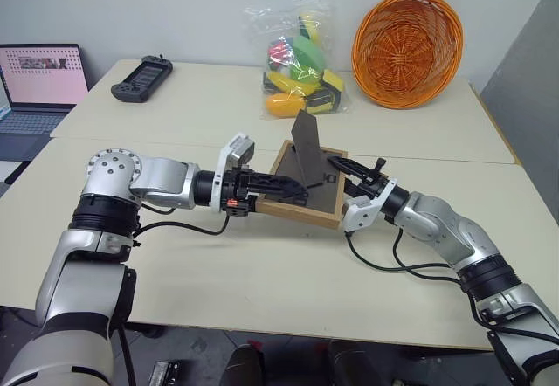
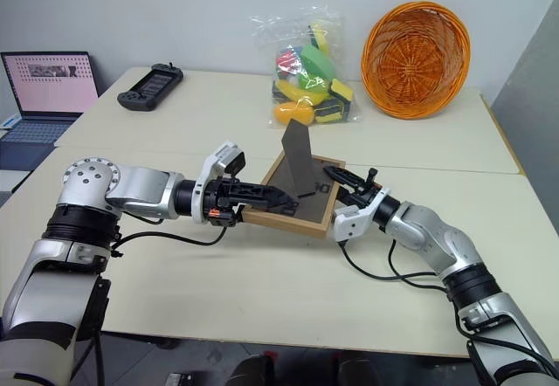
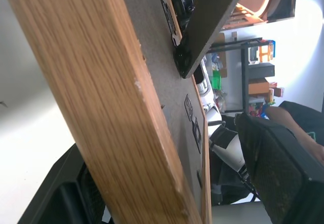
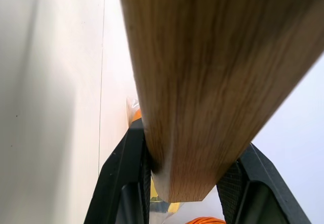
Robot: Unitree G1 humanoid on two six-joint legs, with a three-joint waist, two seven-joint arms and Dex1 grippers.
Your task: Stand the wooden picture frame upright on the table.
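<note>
The wooden picture frame (image 1: 316,196) hangs tilted a little above the table (image 1: 262,268), with its grey-brown back panel facing up and its fold-out stand (image 1: 307,146) raised. My right gripper (image 1: 347,176) is shut on the frame's right edge; in the right wrist view the wood rim (image 4: 202,82) sits clamped between both fingers (image 4: 121,178). My left gripper (image 1: 290,190) reaches in from the left. Its jaws are open astride the frame's left rim (image 3: 116,107), with one finger (image 3: 283,173) standing clear of the back panel.
At the back of the table lie an orange wicker basket (image 1: 407,48), a clear bag of colourful toys (image 1: 301,63) and a black game controller (image 1: 141,79). A laptop (image 1: 39,89) sits at the far left.
</note>
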